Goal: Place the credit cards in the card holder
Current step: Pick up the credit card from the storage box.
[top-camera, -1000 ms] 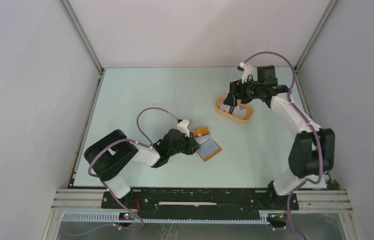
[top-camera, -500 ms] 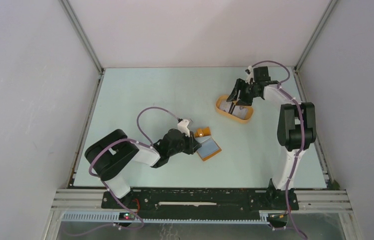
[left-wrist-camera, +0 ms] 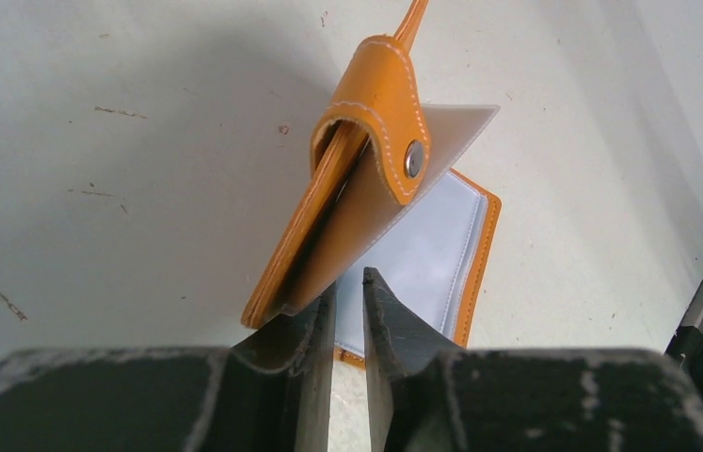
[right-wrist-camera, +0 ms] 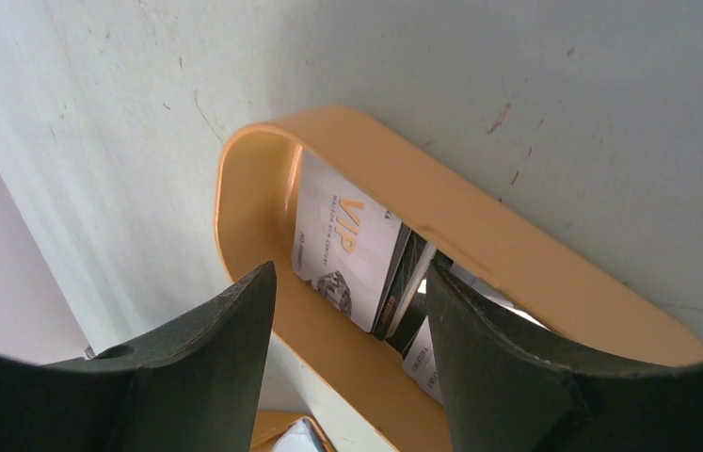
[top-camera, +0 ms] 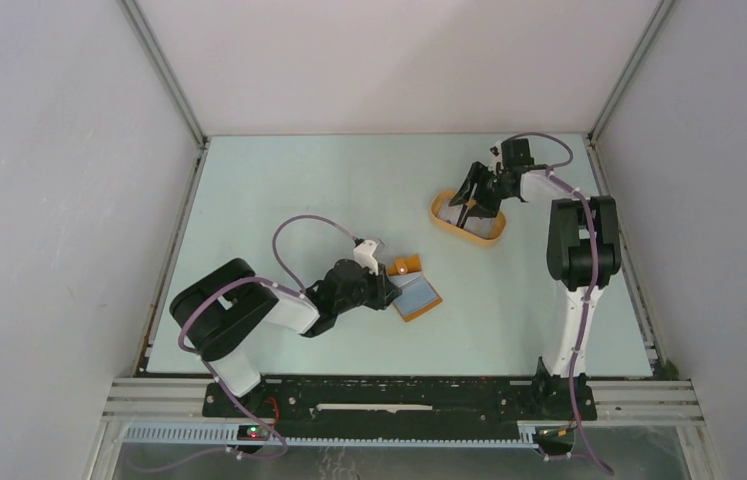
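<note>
Left gripper (left-wrist-camera: 347, 282): jaws narrow, nearly together. The raised cover of the card holder (left-wrist-camera: 375, 113) meets its left fingertip; can't tell if it's pinched or just propped. The holder lies open mid-table, with a clear sleeve (left-wrist-camera: 423, 245) facing up. Right gripper (right-wrist-camera: 352, 273): jaws wide, holding nothing, over the orange tray (right-wrist-camera: 441, 221) at far right. The credit cards (right-wrist-camera: 338, 235) sit in the tray.
</note>
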`<state>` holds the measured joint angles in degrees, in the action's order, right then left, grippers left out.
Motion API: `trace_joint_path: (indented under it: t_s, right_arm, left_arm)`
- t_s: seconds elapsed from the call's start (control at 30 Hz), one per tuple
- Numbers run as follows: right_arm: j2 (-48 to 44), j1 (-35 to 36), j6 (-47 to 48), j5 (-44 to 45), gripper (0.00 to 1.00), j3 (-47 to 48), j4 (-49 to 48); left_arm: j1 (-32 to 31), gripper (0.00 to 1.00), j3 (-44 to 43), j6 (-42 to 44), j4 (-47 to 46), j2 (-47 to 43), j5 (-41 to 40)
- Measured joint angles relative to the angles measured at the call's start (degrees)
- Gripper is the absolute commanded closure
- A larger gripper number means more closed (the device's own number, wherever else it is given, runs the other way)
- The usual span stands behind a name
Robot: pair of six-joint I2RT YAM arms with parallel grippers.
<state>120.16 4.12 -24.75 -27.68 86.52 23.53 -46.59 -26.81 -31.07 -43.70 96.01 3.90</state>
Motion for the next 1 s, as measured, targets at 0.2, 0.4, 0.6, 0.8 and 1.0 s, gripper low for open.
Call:
trace_joint_path:
  t_s: [0.2,0.4,0.6,0.8,1.0]
  right_arm:
    - [1.4,0.1,-1.7,-0.6,0.32,0.6,-1.1]
    - [2.1,0.0,-4.2,-2.1,0.32,0.9,-2.1]
    - [2.9,-0.6,-7.8,-6.1,0.33,0.4,-5.8]
    - [3.4,-1.0,-10.6,-10.1,0.35,0.0,-8.9]
    - [3.4,-0.7,-11.9,-12.3,0.35,-0.1,-11.0]
  left_arm:
    - [0.0,0.79,0.6,0.0,-0.4,0.0,0.0]
    - [0.0,0.79,0.6,-0.2,-0.8,0.0,0.0]
    - [-0.2,0.79,0.6,-0.4,-0.8,0.0,0.0]
    - [-0.2,0.79,0.6,-0.4,-0.8,0.0,0.0]
    - [-0.3,0.79,0.6,-0.4,-0.8,0.0,0.0]
